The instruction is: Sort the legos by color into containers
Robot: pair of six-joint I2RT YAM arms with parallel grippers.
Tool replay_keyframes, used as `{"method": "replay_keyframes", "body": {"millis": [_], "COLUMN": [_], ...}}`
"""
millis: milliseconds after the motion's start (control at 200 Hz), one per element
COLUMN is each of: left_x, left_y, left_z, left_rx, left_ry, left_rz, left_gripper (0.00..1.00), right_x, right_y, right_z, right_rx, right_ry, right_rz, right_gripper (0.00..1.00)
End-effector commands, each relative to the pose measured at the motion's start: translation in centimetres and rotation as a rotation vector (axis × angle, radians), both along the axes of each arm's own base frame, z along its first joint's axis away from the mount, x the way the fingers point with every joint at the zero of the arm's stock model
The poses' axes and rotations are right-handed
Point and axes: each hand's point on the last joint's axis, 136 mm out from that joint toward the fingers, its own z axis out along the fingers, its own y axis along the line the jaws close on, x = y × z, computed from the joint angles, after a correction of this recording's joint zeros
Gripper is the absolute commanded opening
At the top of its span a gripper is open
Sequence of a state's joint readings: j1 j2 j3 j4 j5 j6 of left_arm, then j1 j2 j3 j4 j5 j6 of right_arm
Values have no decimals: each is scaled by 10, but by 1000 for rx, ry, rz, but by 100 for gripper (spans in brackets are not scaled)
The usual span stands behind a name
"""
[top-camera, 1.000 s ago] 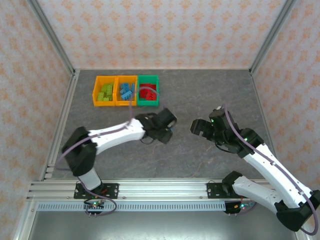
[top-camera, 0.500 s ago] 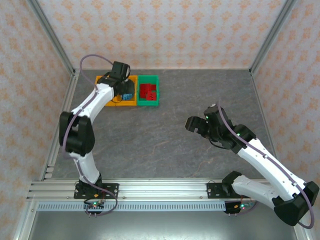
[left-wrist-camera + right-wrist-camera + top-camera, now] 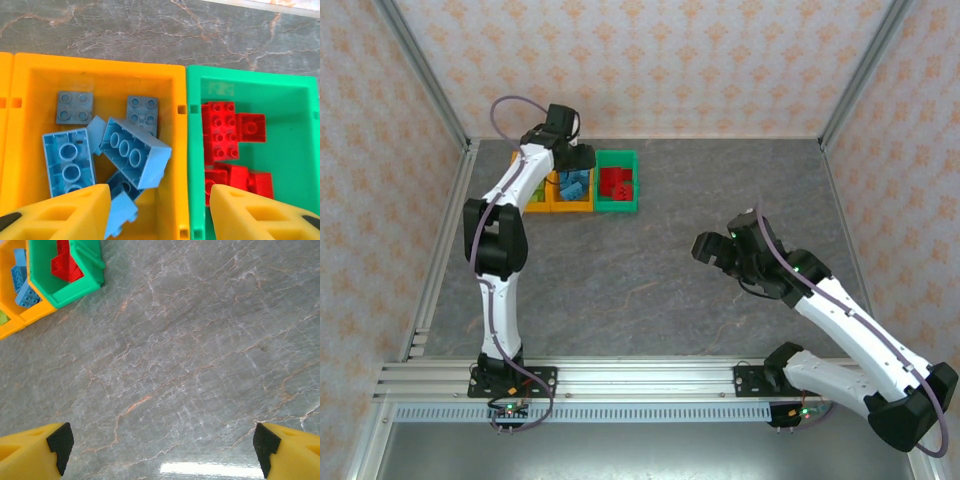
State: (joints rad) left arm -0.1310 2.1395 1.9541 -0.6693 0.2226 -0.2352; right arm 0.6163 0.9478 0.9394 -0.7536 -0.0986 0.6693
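Light blue legos point(image 3: 132, 152) are piled in the middle orange-yellow bin point(image 3: 100, 64), and the red legos point(image 3: 220, 132) sit in the green bin point(image 3: 250, 76) right next to it. The left wrist cam shows a few blue ones flipped hollow-side up. From the top camera they're just blobs of colour, and the left arm partly covers the far-left bin point(image 3: 527, 204).

The left gripper point(image 3: 160, 200) hangs over the wall between those two bins, fingers spread, nothing in it. The right gripper point(image 3: 162, 455) is well away over bare grey table point(image 3: 200, 340), also spread wide and empty. Its cam catches a corner of the bins at top left.
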Motion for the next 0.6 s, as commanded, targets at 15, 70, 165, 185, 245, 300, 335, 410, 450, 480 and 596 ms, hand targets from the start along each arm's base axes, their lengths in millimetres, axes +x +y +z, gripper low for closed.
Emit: {"method": "replay_keyframes", "body": {"millis": [15,70,165,185,245,300,335,410,450,480,596], "left_x": [-36,-60,-109,-120,-151,-176,-189,-213,-222,-228,-240], "left_y": [-7,-11,-12,-12,-8,2,11,34,49,59,86], "left_z": [78,101,132,135,141,143,141,130,121,114,92], "left_rx": [-65,-83,-71,-63,-28,6,28,100,159,207,370], "left_ry": [-148,-213,-315,-334,-390,-433,-452,-484,-497,-502,-540], "left_rz": [-11,-11,-6,-6,1,20,45,111,152,179,235], "left_gripper": [55,54,55,55,55,55,58,67,72,76,93], "right_x": [15,26,47,51,65,76,83,96,103,109,127], "right_y": [-29,-44,-69,-76,-102,-126,-141,-169,-182,-189,-208], "right_z": [1,4,7,7,6,4,1,-11,-21,-31,-73], "right_rx": [-128,-212,-342,-365,-461,-541,-580,-649,-679,-708,-741], "right_ry": [-99,-162,-226,-231,-243,-251,-253,-258,-252,-239,-183], "right_rz": [-106,-157,-238,-259,-350,-425,-465,-531,-545,-544,-524], "right_gripper": [95,97,97,97,97,98,98,98,98,98,99]}}
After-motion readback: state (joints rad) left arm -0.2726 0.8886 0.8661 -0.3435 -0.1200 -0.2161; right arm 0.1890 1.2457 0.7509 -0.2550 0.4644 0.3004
